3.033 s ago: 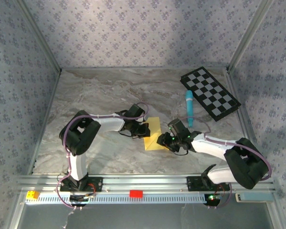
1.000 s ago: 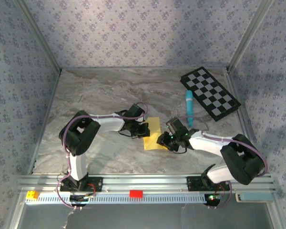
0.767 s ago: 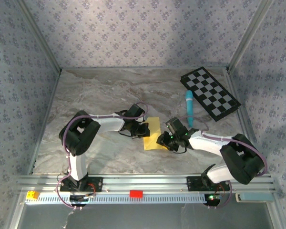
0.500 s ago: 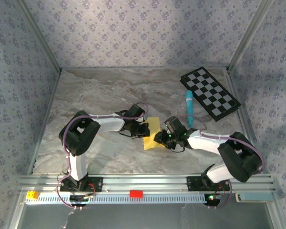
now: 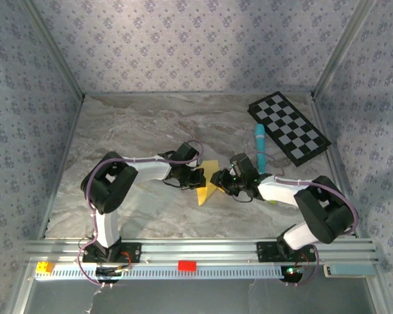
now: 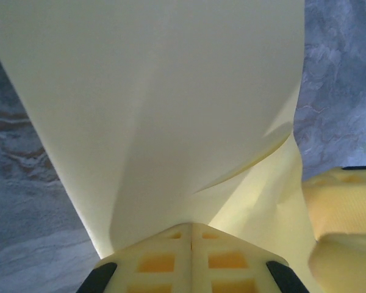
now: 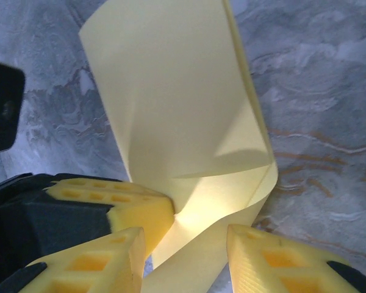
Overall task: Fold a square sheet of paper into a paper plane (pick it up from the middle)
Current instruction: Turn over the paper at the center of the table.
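Note:
The square sheet of paper [image 5: 205, 188] is plain yellow and lies mid-table, its right half lifted and curled over toward the left; it has no paper plane shape. My left gripper [image 5: 195, 176] is shut on the sheet's left edge; in the left wrist view its fingers [image 6: 171, 259] press together with the paper [image 6: 152, 104] rising just beyond them. My right gripper [image 5: 219, 178] stands open at the sheet's right side. In the right wrist view the curled paper [image 7: 183, 110] runs down between its fingers [image 7: 274, 259], which do not pinch it.
A black-and-white checkered board [image 5: 289, 127] lies at the back right, with a light-blue marker [image 5: 260, 149] just left of it, close behind my right arm. A metal rail with a red block [image 5: 187, 265] and a yellow block [image 5: 44, 267] runs along the near edge.
My right gripper has moved left and slightly away from the bases, rolling the sheet's right half up and over, so the paper looks narrower from above. The left gripper has kept still.

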